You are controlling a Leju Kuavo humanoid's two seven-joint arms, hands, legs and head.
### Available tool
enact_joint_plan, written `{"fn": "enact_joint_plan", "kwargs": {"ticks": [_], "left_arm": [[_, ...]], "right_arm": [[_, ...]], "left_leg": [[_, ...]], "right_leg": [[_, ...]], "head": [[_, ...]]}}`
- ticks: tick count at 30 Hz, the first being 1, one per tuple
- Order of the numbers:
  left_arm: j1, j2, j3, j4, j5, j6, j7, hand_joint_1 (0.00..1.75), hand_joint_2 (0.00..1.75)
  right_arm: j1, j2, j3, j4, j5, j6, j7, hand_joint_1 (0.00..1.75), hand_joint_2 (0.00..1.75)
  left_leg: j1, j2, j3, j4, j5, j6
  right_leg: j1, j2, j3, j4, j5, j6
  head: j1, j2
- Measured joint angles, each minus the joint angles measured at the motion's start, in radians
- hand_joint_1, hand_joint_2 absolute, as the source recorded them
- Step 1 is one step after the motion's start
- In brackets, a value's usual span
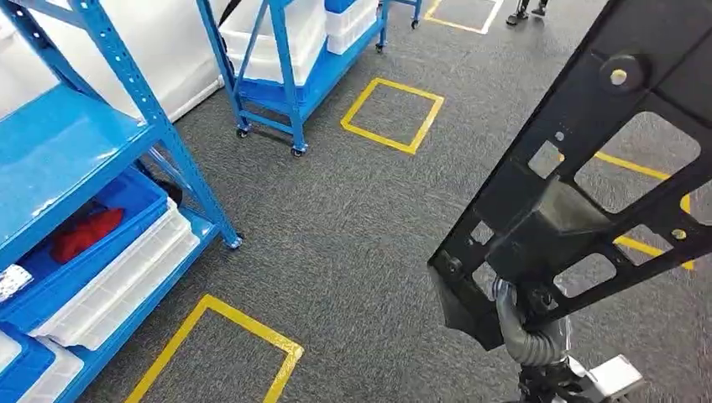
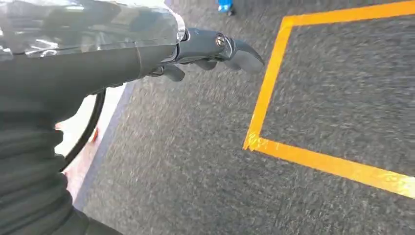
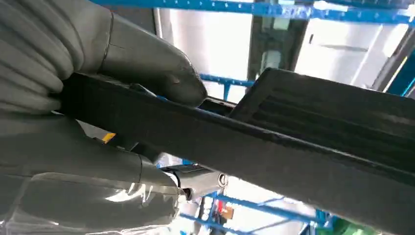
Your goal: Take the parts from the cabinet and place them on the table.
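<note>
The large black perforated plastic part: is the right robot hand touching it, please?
Touching. The right wrist view shows the right robot hand wrapped around the large black perforated plastic part, thumb pressed on its edge.

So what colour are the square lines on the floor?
Yellow floor lines, clearest in the head view.

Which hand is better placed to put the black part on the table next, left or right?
Right. The right hand already grips the black part. The left hand holds nothing, above the floor.

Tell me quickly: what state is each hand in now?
Left hand: open and empty.
Right hand: holding the black part.
</note>
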Motion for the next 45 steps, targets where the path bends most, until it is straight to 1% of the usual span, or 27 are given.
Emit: {"fn": "enact_joint_plan", "kwargs": {"ticks": [2,3,4,7,8,10,11,12,13,16,17,19,21,23,24,26,27,28,32,34,35,37,38,40,42,43,45], "left_arm": [[-0.001,0.002,0.0,0.0,-0.005,0.002,-0.021,0.0,1.75],[-0.001,0.004,0.0,0.0,-0.01,0.003,-0.025,0.0,1.75],[-0.001,0.004,0.0,0.0,-0.011,0.004,-0.03,0.0,1.75],[0.005,0.006,0.0,0.0,-0.016,0.005,-0.042,0.0,1.75],[0.008,0.006,0.0,0.0,-0.024,0.003,-0.05,0.0,1.75],[0.007,0.012,-0.005,0.0,-0.056,-0.01,-0.067,0.0,1.75],[0.006,0.014,-0.01,0.0,-0.067,-0.002,-0.076,0.0,1.75],[0.006,0.016,-0.014,0.0,-0.07,0.007,-0.087,0.0,1.75],[0.005,0.017,-0.014,0.0,-0.067,-0.001,-0.09,0.0,1.75],[-0.007,0.023,-0.027,0.0,-0.098,-0.035,-0.056,0.0,1.75],[-0.007,0.024,-0.034,0.0,-0.112,-0.049,-0.036,0.0,1.75],[-0.004,0.027,-0.048,0.0,-0.141,-0.078,-0.005,0.0,1.75],[0.003,0.032,-0.065,0.0,-0.176,-0.128,0.037,0.0,1.75],[0.009,0.04,-0.086,0.0,-0.208,-0.195,0.086,0.0,1.75],[0.011,0.044,-0.093,0.0,-0.214,-0.225,0.103,0.0,1.75],[0.011,0.048,-0.106,0.0,-0.219,-0.271,0.133,0.0,1.75],[0.011,0.049,-0.109,0.0,-0.214,-0.287,0.146,0.0,1.75],[0.012,0.05,-0.109,0.0,-0.205,-0.302,0.156,0.0,1.75],[0.014,0.051,-0.109,0.0,-0.178,-0.354,0.159,0.0,1.75],[0.014,0.05,-0.108,0.0,-0.162,-0.381,0.126,0.0,1.75],[0.015,0.046,-0.108,0.0,-0.157,-0.388,0.107,0.0,1.75],[0.016,0.039,-0.107,0.0,-0.157,-0.391,0.067,0.0,1.75],[0.015,0.036,-0.107,0.0,-0.157,-0.39,0.044,0.0,1.75],[0.01,0.03,-0.107,0.0,-0.155,-0.385,0.019,0.0,1.75],[-0.003,0.024,-0.101,0.0,-0.132,-0.375,0.005,0.0,1.75],[-0.005,0.023,-0.094,0.0,-0.117,-0.372,-0.005,0.0,1.75],[-0.019,0.01,-0.074,0.0,-0.083,-0.354,-0.033,0.0,1.75]], "right_arm": [[-0.007,0.0,0.001,0.011,-0.01,-0.005,0.0,1.75,1.75],[-0.013,0.0,0.001,0.013,-0.012,-0.005,0.0,1.75,1.75],[-0.022,0.0,0.003,0.018,-0.014,-0.006,0.0,1.75,1.75],[-0.033,0.002,0.005,0.031,-0.019,-0.009,0.0,1.75,1.75],[-0.034,0.005,0.006,0.039,-0.023,-0.01,0.004,1.75,1.75],[-0.04,0.01,0.009,0.053,-0.022,0.001,0.012,1.75,1.75],[-0.043,0.012,0.01,0.057,-0.019,0.005,0.016,1.75,1.75],[-0.044,0.015,0.012,0.06,-0.013,0.011,0.016,1.75,1.75],[-0.047,0.019,0.015,0.064,-0.008,0.018,0.015,1.75,1.75],[-0.039,0.023,0.017,0.072,0.004,0.032,-0.002,1.75,1.75],[-0.035,0.023,0.017,0.072,0.009,0.035,-0.004,1.75,1.75],[-0.029,0.024,0.017,0.073,0.015,0.036,-0.005,1.75,1.75],[-0.027,0.03,0.017,0.073,0.016,0.033,-0.006,1.75,1.75],[-0.013,0.039,0.017,0.073,0.019,0.032,-0.006,1.75,1.75],[-0.006,0.043,0.017,0.073,0.02,0.032,-0.006,1.75,1.75],[0.005,0.049,0.016,0.064,0.027,0.034,-0.004,1.75,1.75],[0.006,0.052,0.016,0.058,0.033,0.037,-0.001,1.75,1.75],[0.005,0.055,0.016,0.054,0.045,0.042,0.003,1.75,1.75],[0.006,0.063,0.016,0.038,0.091,0.069,0.018,1.75,1.75],[-0.003,0.07,0.016,0.031,0.109,0.088,0.029,1.75,1.75],[-0.014,0.076,0.016,0.031,0.116,0.095,0.037,1.75,1.75],[-0.023,0.085,0.016,0.028,0.132,0.106,0.048,1.75,1.75],[-0.022,0.085,0.015,0.022,0.14,0.113,0.056,1.75,1.75],[-0.022,0.085,0.014,0.009,0.153,0.135,0.072,1.75,1.75],[-0.024,0.085,0.014,-0.003,0.153,0.163,0.08,1.75,1.75],[-0.028,0.085,0.014,-0.005,0.15,0.176,0.083,1.75,1.75],[-0.047,0.085,0.014,-0.002,0.138,0.2,0.091,1.75,1.75]], "left_leg": [[0.002,-0.002,-0.002,0.005,-0.012,-0.013],[0.007,-0.058,-0.01,0.031,-0.033,-0.018],[0.009,-0.09,-0.036,0.094,-0.072,-0.02],[0.013,-0.105,-0.147,0.325,-0.161,-0.026],[0.014,-0.105,-0.154,0.333,-0.145,-0.026],[0.017,-0.11,-0.103,0.208,-0.057,-0.024],[0.02,-0.125,-0.064,0.118,-0.009,-0.023],[0.025,-0.177,-0.035,0.043,0.017,-0.02],[0.026,-0.195,-0.027,0.022,0.008,-0.017],[0.019,-0.169,-0.029,0.023,0.011,-0.004],[0.025,-0.155,-0.026,0.009,0.021,0.009],[0.021,-0.13,-0.024,0.0,0.028,0.022],[0.015,-0.102,-0.029,0.001,0.027,0.024],[0.011,-0.073,-0.032,0.003,0.026,0.026],[0.01,-0.061,-0.031,0.003,0.025,0.026],[0.008,-0.039,-0.029,0.004,0.022,0.022],[0.006,-0.03,-0.024,0.004,0.019,0.019],[-0.002,-0.021,-0.024,0.006,0.015,0.013],[-0.003,0.021,-0.012,0.003,0.01,-0.005],[0.006,-0.069,-0.031,0.051,-0.031,-0.016],[0.008,-0.097,-0.061,0.122,-0.073,-0.017],[0.009,-0.107,-0.138,0.292,-0.147,-0.021],[0.009,-0.107,-0.164,0.342,-0.155,-0.023],[0.012,-0.109,-0.14,0.278,-0.091,-0.021],[0.02,-0.143,-0.058,0.093,0.01,-0.02],[0.025,-0.191,-0.035,0.044,0.01,-0.019],[0.022,-0.187,-0.038,0.029,0.009,-0.01]], "right_leg": [[-0.009,0.022,0.0,-0.009,0.008,-0.014],[-0.009,0.032,0.0,-0.011,0.01,-0.018],[-0.011,0.041,-0.002,-0.011,0.012,-0.023],[-0.01,0.078,-0.006,-0.011,0.014,-0.026],[-0.01,0.093,-0.005,-0.01,0.015,-0.025],[-0.012,0.123,-0.003,-0.008,0.015,-0.023],[-0.013,0.136,-0.002,-0.004,0.015,-0.02],[-0.014,0.147,-0.005,-0.002,0.014,-0.015],[-0.009,0.159,-0.012,0.006,0.015,-0.008],[-0.017,0.19,-0.024,-0.004,0.03,0.016],[-0.017,0.198,-0.026,-0.003,0.031,0.023],[-0.012,0.098,-0.054,0.058,-0.018,0.026],[-0.015,0.066,-0.132,0.225,-0.101,0.033],[-0.016,0.062,-0.17,0.314,-0.121,0.035],[-0.016,0.06,-0.152,0.284,-0.098,0.034],[-0.013,0.039,-0.055,0.117,-0.022,0.028],[-0.009,-0.01,0.005,0.017,0.005,0.019],[0.006,-0.044,0.015,-0.007,-0.01,0.007],[0.002,0.013,0.009,-0.016,0.002,-0.013],[-0.005,0.034,0.009,-0.024,0.01,-0.025],[-0.005,0.046,0.007,-0.023,0.012,-0.029],[-0.003,0.072,0.004,-0.022,0.014,-0.031],[-0.003,0.086,0.004,-0.021,0.014,-0.03],[-0.004,0.115,0.005,-0.017,0.014,-0.029],[-0.007,0.142,0.006,-0.009,0.011,-0.022],[-0.007,0.152,0.002,-0.004,0.01,-0.017],[-0.007,0.176,-0.014,0.004,0.016,0.0]], "head": [[0.0,0.0],[0.0,0.0],[0.0,0.0],[0.0,0.0],[0.0,0.0],[0.0,0.0],[0.0,0.0],[0.0,0.0],[0.0,0.0],[0.0,0.0],[0.0,0.0],[0.0,0.0],[0.0,0.0],[0.0,0.0],[0.0,0.0],[0.0,0.0],[0.0,0.0],[0.0,0.0],[0.0,0.0],[0.0,0.0],[0.0,0.0],[0.0,0.0],[0.0,0.0],[0.0,0.0],[0.0,0.0],[0.0,0.0],[0.0,0.0]]}}
